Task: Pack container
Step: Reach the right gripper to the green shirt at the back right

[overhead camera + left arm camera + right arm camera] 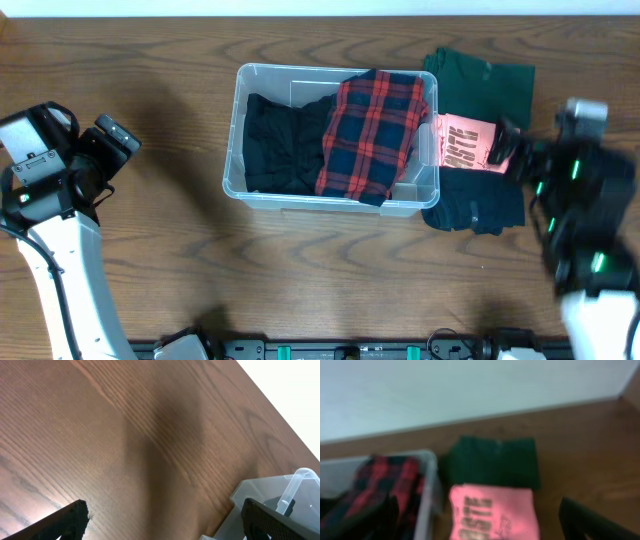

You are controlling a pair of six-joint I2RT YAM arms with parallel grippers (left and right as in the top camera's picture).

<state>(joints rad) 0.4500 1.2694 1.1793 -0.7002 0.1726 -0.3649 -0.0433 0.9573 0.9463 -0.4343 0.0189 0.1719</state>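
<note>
The clear plastic container (240,130) sits at the table's middle. It holds a black garment (280,145) on the left and a red and navy plaid shirt (375,135) on the right. Its corner shows in the left wrist view (265,492) and its wall in the right wrist view (431,495). A pink printed shirt (462,142) lies just right of it, also in the right wrist view (492,512). My right gripper (480,520) is open above the pink shirt, blurred. My left gripper (162,520) is open and empty over bare wood, left of the container.
A dark green garment (480,80) lies behind the pink shirt, seen too in the right wrist view (492,460). A dark folded garment (475,205) lies in front of the pink shirt. The table's far edge meets a white wall (470,390).
</note>
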